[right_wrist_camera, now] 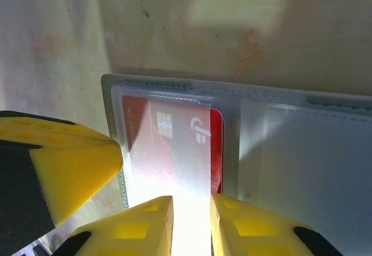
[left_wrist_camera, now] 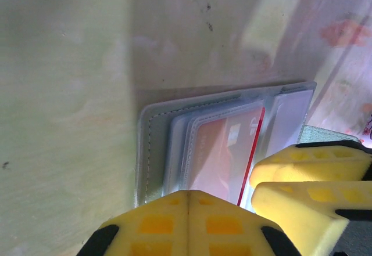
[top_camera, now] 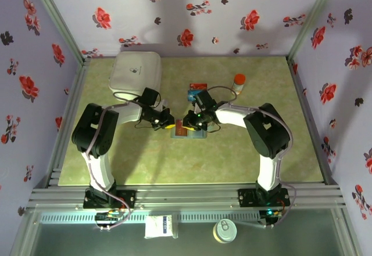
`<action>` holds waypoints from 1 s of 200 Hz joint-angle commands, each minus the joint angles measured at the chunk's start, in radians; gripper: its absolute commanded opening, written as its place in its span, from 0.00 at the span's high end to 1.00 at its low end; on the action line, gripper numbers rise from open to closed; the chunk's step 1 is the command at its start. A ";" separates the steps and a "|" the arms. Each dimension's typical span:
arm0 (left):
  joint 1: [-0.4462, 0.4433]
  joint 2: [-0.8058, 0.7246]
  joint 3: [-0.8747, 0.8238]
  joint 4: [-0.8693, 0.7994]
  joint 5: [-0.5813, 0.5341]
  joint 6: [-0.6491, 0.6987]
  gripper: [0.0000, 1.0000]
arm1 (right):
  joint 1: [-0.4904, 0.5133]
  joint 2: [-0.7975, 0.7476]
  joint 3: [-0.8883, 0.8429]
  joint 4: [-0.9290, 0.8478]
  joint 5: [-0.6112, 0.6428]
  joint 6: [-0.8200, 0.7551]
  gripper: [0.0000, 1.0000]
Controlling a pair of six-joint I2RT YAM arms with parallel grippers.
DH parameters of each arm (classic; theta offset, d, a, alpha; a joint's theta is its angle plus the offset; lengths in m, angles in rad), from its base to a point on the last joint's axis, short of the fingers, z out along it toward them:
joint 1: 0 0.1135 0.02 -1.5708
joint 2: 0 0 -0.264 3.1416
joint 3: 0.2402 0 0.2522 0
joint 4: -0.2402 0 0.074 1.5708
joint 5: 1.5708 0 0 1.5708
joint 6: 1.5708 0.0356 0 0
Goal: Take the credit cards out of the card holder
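At the middle of the tabletop [top_camera: 116,163] I see the card holder [top_camera: 187,133] lying open and flat. In the right wrist view a red credit card [right_wrist_camera: 174,128] sits under a clear sleeve [right_wrist_camera: 168,108] in its left panel. My left gripper [left_wrist_camera: 189,195] is closed, pads together, at the holder's edge. The right gripper [right_wrist_camera: 190,206] crowds in just beside it, fingers slightly parted over glare, so I cannot tell whether it pinches anything. Toward the upper left sits a white rounded box [top_camera: 135,70] and toward the upper right an orange-capped bottle [top_camera: 238,83], both well apart from the holder.
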 commanded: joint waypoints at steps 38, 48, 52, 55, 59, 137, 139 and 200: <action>-0.013 0.006 -0.004 -0.002 0.026 0.010 1.00 | 0.004 0.021 0.030 0.003 -0.022 0.005 0.77; -0.014 0.011 -0.007 -0.004 0.026 0.012 1.00 | 0.004 0.027 0.030 0.002 -0.024 0.005 0.77; -0.015 0.011 -0.009 -0.004 0.026 0.011 1.00 | 0.004 0.027 0.031 0.002 -0.023 0.005 0.77; -0.015 0.011 -0.011 -0.002 0.026 0.011 1.00 | 0.004 0.028 0.032 0.002 -0.023 0.006 0.77; -0.016 0.013 -0.014 -0.001 0.024 0.011 1.00 | 0.004 0.028 0.031 0.002 -0.024 0.005 0.77; -0.015 0.032 -0.018 -0.045 -0.022 0.042 1.00 | 0.004 0.019 0.044 -0.109 0.067 -0.059 0.77; -0.016 0.031 -0.019 -0.046 -0.023 0.042 1.00 | 0.004 0.019 0.045 -0.113 0.070 -0.062 0.77; -0.015 0.029 -0.017 -0.051 -0.028 0.047 1.00 | 0.004 0.002 0.050 -0.155 0.106 -0.085 0.77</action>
